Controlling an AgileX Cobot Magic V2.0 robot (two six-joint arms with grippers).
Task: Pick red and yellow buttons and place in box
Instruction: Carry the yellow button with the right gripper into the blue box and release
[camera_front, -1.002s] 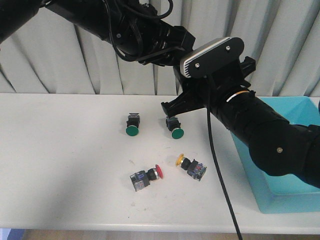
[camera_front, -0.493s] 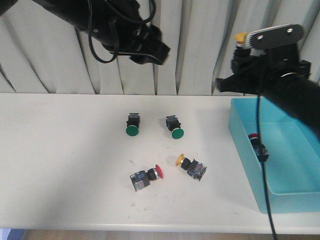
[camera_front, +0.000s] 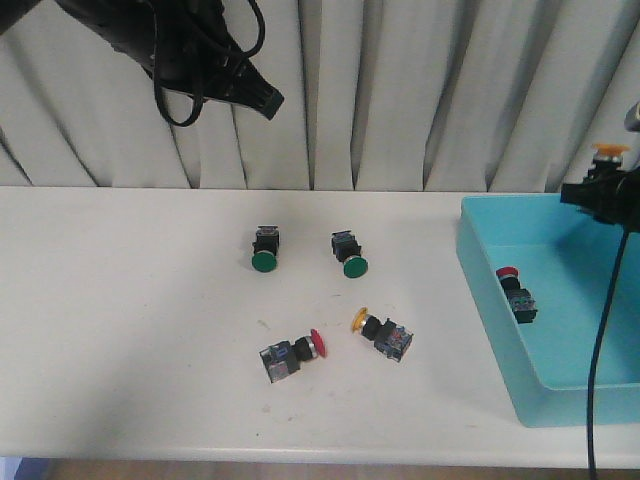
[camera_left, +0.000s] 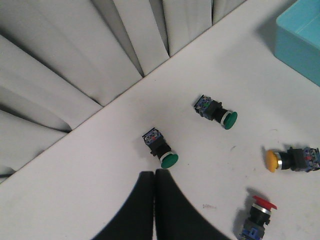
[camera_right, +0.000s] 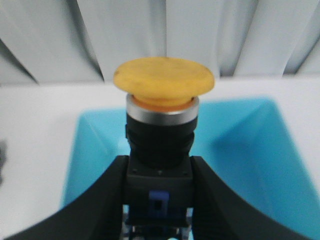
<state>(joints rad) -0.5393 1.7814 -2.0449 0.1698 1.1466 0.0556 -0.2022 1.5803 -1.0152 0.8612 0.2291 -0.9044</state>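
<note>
A yellow button (camera_right: 164, 82) stands cap up between the fingers of my right gripper (camera_right: 159, 167), which is shut on its black body. In the front view that gripper (camera_front: 603, 182) hangs at the far right above the turquoise box (camera_front: 482, 300), the held button's cap (camera_front: 610, 150) on top. One red button (camera_front: 515, 290) lies inside the box. On the table lie a red button (camera_front: 292, 353) and a yellow button (camera_front: 382, 332). My left gripper (camera_left: 154, 176) is shut and empty, high above the table's back left (camera_front: 266, 100).
Two green-capped buttons (camera_front: 264, 250) (camera_front: 348, 255) lie behind the red and yellow ones. In the left wrist view the nearer green button (camera_left: 161, 149) shows just past the fingertips. A pleated grey curtain (camera_front: 400, 90) closes off the back of the white table (camera_front: 120, 320).
My right arm has swung from the table's middle to the far right over the box, carrying the yellow button. The left arm has moved to the left.
</note>
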